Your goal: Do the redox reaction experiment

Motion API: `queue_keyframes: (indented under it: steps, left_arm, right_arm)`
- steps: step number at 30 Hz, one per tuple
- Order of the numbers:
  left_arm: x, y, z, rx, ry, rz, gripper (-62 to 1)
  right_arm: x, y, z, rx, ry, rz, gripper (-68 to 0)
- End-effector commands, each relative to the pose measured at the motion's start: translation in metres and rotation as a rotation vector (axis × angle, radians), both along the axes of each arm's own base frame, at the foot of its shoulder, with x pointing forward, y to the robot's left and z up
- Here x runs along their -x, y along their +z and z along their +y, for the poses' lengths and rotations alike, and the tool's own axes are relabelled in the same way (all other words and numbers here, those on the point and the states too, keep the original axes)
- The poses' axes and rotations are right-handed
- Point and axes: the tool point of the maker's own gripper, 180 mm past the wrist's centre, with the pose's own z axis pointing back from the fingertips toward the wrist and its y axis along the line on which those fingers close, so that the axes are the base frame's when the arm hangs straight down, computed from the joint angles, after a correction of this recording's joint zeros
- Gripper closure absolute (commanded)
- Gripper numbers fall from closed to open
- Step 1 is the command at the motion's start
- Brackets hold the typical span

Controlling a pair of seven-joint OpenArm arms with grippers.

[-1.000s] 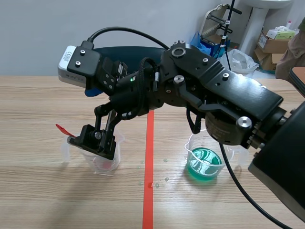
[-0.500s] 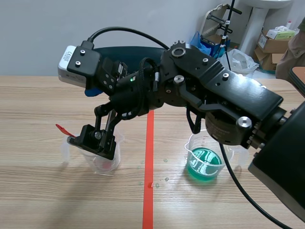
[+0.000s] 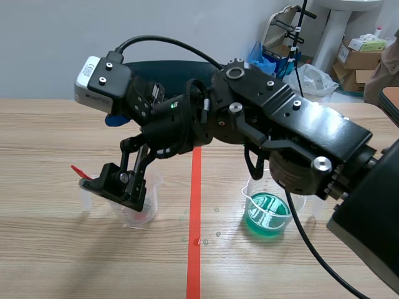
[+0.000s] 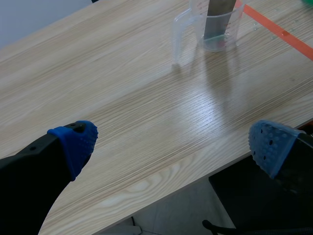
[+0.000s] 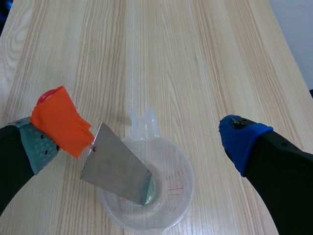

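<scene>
the right gripper (image 5: 142, 142) is seen with fingers spread wide over the clear beaker (image 5: 178, 188), nothing clamped — the metal strip (image 5: 117, 171) is found leaning inside, its long axis slanting up to the orange tab (image 5: 61, 122) just beside one pad. the left gripper (image 4: 171, 147), likewise spread and empty, is seen well apart.

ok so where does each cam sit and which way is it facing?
Scene: between the arms, facing across the table; the right arm reaches over to the beaker.
Left wrist: over the table edge, facing the beaker far ahead; its open left gripper shows.
Right wrist: above the beaker, facing down; its open right gripper shows, sheet by one finger.
Shared: all three see that beaker.
</scene>
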Motion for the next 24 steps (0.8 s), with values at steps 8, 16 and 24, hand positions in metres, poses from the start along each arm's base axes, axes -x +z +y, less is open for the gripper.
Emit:
queue_keyframes:
  steps: [8,16,24]
  left_arm:
    - [-0.001,0.004,-0.001,0.011,0.005,-0.021,-62.3]
    - [-0.001,0.004,-0.002,0.013,0.005,-0.024,-62.3]
    - [-0.002,0.005,-0.002,0.015,0.004,-0.028,-62.3]
  right_arm:
    - [0.023,0.023,-0.021,-0.113,0.033,0.013,-67.9]
    - [0.037,0.038,-0.05,-0.141,-0.008,-0.019,-67.9]
    - [0.028,0.051,-0.093,-0.203,-0.197,-0.043,-67.9]
